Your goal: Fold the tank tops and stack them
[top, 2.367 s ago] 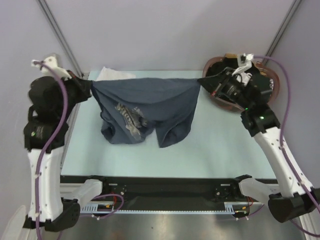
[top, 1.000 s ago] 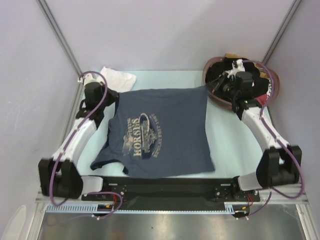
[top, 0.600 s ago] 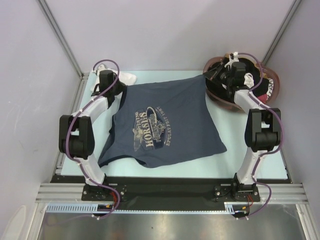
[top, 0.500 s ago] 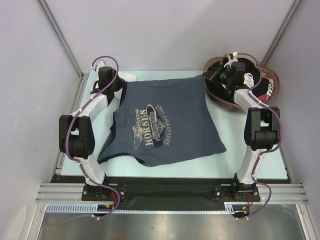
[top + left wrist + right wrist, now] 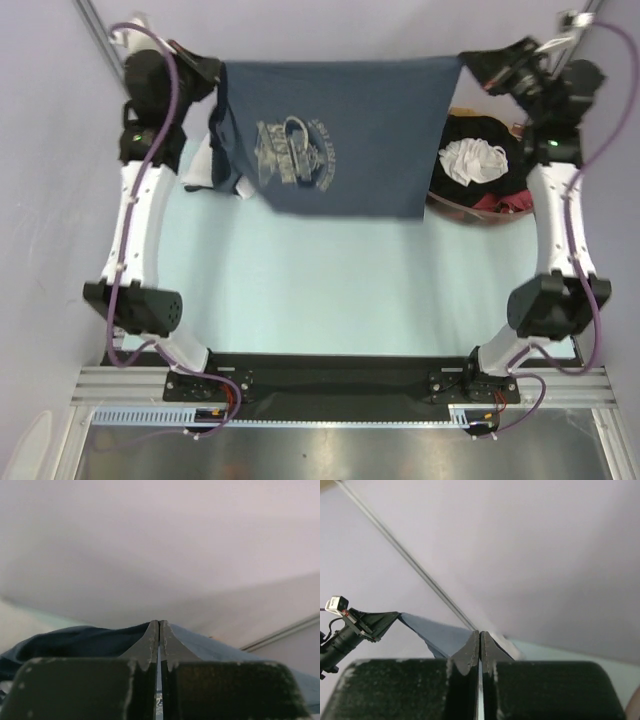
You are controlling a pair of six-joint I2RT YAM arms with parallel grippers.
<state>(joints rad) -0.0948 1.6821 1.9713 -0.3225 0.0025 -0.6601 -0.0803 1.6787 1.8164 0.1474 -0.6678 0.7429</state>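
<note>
The pale mint tabletop [image 5: 330,290] sits in a booth of plain lavender-grey walls [image 5: 330,25], with thin metal struts running up the far corners. At the far right of the table stands a round brown basket [image 5: 455,207] heaped with black, white and red clothes.

The slate grey-blue tank top [image 5: 370,130] hangs in the air over the far part of the table, lifted clear of the surface. One straight edge is pulled taut and level from left to right, and that is its long axis; the rest drops like a curtain. Its straps and armhole loops bunch at the left end, and the straight edge that looks like the hem is at the right. A pale oval printed emblem faces up, left of centre; the cloth looks smooth apart from the left folds.

The left gripper [image 5: 212,72] is clenched on the top left corner and the right gripper [image 5: 468,62] on the top right corner, jaws pinched tight with cloth at the tips.

The white tank top with dark trim [image 5: 200,165] lies at the far left, mostly hidden behind the hanging one.
</note>
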